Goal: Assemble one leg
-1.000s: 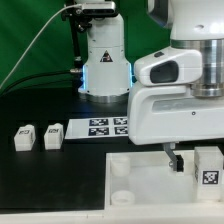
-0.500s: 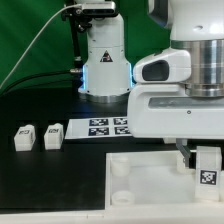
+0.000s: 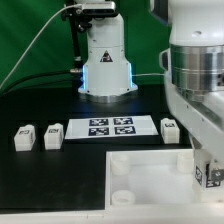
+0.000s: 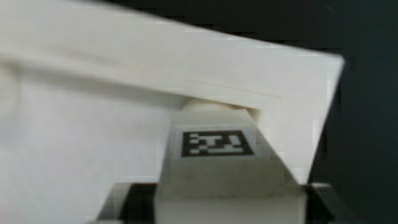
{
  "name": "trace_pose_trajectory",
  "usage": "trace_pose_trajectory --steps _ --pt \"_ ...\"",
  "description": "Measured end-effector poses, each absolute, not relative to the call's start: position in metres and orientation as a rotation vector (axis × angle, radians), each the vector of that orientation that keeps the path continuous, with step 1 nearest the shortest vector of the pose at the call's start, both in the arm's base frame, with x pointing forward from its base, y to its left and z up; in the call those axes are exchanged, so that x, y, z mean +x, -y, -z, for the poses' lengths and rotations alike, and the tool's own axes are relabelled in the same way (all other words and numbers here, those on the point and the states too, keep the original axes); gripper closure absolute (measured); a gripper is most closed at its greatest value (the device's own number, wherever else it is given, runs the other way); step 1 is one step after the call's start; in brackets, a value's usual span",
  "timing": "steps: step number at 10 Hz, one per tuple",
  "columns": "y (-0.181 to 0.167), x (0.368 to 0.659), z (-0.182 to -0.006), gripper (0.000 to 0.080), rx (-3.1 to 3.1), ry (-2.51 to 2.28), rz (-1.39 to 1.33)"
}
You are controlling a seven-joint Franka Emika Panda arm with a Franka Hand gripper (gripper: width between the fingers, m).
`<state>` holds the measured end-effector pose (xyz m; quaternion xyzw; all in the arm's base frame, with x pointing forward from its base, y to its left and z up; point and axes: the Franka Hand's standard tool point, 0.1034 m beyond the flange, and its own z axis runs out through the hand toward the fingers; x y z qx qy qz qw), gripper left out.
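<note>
My gripper (image 3: 205, 166) is shut on a leg (image 3: 208, 177), a white block with a black-and-white tag, at the right-hand corner of the large white panel (image 3: 145, 172). In the wrist view the leg (image 4: 217, 150) runs from between my dark fingers (image 4: 135, 204) to the panel's corner (image 4: 214, 70). Its far end meets the panel there; I cannot tell whether it sits in a socket. Two more legs (image 3: 23, 137) (image 3: 52, 134) stand at the exterior view's left, and one (image 3: 169, 127) stands right of the marker board.
The marker board (image 3: 110, 126) lies behind the panel, in front of the robot's white base (image 3: 105, 65). My arm fills the exterior view's upper right. A round socket (image 3: 120, 168) shows at the panel's left corner. The table is black.
My arm has turned and shifted right and down with the leg. The white housing no longer covers the marker board's right end, and the leg standing there now shows.
</note>
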<state>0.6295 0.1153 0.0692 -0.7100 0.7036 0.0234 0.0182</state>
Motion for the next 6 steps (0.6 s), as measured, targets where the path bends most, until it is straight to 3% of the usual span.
trace_pose_trajectory --steps 2,4,5,6 --pt "-0.1174 0.6282 -0.0701 0.0507 -1.876 -2.489 -0.054" --pt "-0.1179 0.6281 -0.0698 0.0500 -1.930 -2.445 -0.054" --pt "-0.1193 0.6282 -0.0696 0.0314 -2.046 -2.346 -0.047" --pt "-0.1238 0.6289 -0.0694 0.0204 -2.182 -2.207 -0.032"
